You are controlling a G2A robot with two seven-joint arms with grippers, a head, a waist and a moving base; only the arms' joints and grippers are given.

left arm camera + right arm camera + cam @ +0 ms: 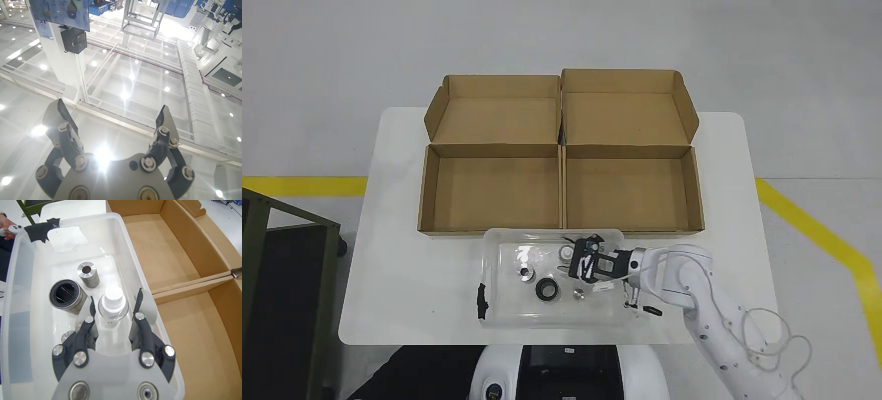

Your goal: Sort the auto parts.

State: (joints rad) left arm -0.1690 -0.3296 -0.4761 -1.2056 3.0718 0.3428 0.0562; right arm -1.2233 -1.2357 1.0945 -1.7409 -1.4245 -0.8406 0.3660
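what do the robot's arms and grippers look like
The right arm is white with rounded segments and a thin pale cable looped beside it. Both the right gripper and left gripper have a grey plate, black linkages with silver bolts, and pale fingers with black ribbed pads.

Clear bin (504,306) on white table (392,280), entered by right gripper (580,262). Dark ring (547,291) and small cylinder (527,272) are placed ahead of the jaws; cardboard boxes (562,190) are set to one side.

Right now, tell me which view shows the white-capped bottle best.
Right wrist view: the bottle stands upright, flanked by the open right gripper. Top view: too small to tell. Left wrist view faces the ceiling.
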